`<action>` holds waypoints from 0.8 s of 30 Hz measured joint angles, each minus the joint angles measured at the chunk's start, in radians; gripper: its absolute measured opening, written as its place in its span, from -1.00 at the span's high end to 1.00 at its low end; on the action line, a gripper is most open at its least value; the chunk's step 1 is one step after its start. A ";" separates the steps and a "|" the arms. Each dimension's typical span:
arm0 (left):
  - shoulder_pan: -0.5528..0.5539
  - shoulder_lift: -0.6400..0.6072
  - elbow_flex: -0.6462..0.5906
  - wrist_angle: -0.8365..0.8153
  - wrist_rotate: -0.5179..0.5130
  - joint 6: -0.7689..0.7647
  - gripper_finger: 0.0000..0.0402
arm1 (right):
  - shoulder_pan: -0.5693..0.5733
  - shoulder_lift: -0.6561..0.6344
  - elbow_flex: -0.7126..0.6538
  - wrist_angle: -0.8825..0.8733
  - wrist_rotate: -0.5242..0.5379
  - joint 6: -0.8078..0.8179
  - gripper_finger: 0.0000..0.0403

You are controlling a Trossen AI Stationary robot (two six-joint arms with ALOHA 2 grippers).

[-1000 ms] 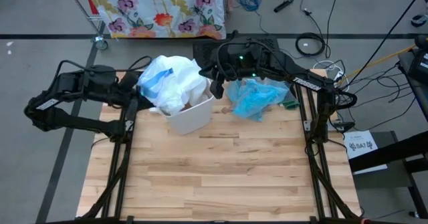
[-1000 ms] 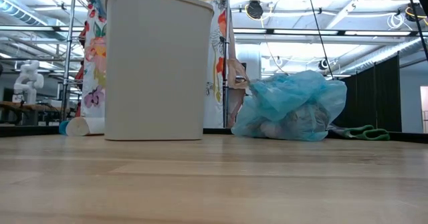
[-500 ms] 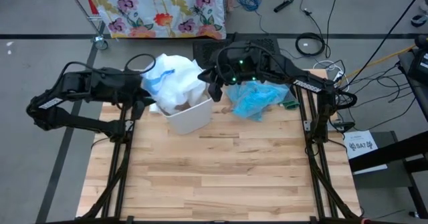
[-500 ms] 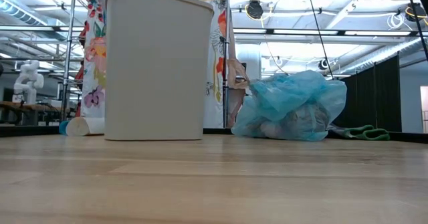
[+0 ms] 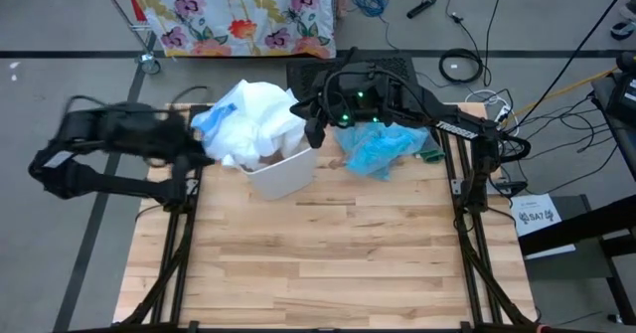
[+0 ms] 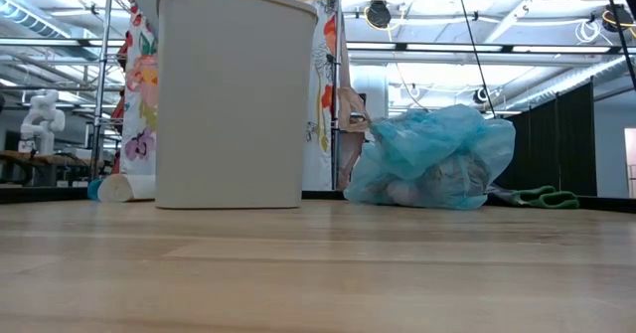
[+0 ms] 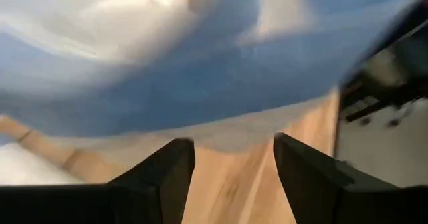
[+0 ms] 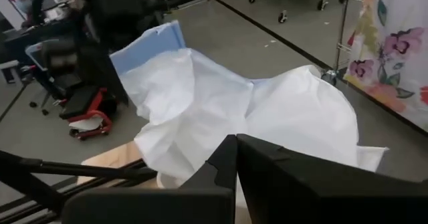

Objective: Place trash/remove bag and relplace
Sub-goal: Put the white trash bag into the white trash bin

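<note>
A white bin (image 5: 288, 174) (image 6: 234, 104) stands on the far half of the table. The white bag (image 5: 253, 122) (image 8: 200, 110) lies bunched over its mouth, its blue hem (image 5: 211, 122) (image 7: 167, 83) hanging out on the left. My left gripper (image 5: 195, 146) (image 7: 231, 164) is open just left of that hem, with nothing between its fingers. My right gripper (image 5: 316, 129) (image 8: 236, 150) is shut at the bin's far right corner, against the white bag. The light-blue bag (image 5: 378, 146) (image 6: 432, 159) sits on the table right of the bin, and trash (image 6: 437, 189) shows through it. My right gripper has its shut fingertips (image 8: 235, 144) up against the white bag's bunched plastic at the bin's far right corner, coming from the table's right. The fingers hide the place where they meet it, so I cannot tell whether a fold is pinched between them.
A blue-and-white roll (image 6: 124, 187) lies left of the bin at the table's far edge. A green object (image 5: 429, 156) (image 6: 542, 196) lies right of the blue bag. A floral cloth on a rack (image 5: 238, 15) hangs beyond the far edge. The near half of the wooden tabletop (image 5: 328, 263) is bare.
My left gripper has opened, let go of the white bag's blue hem and drawn back toward the table's left edge. The bag stays bunched over the bin, with the hem now hanging loose on the left. My right gripper has rolled a little in place.
</note>
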 joint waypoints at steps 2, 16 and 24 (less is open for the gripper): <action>0.000 -0.051 0.008 0.001 0.003 -0.022 -0.02 | 0.003 0.000 0.000 0.000 0.003 0.007 1.00; 0.000 -0.211 0.009 -0.035 -0.357 -0.176 -0.02 | 0.012 0.000 0.000 0.000 0.092 0.069 1.00; -0.001 -0.156 0.005 -0.043 -0.374 -0.151 -0.02 | 0.012 0.000 0.000 -0.001 0.109 0.062 1.00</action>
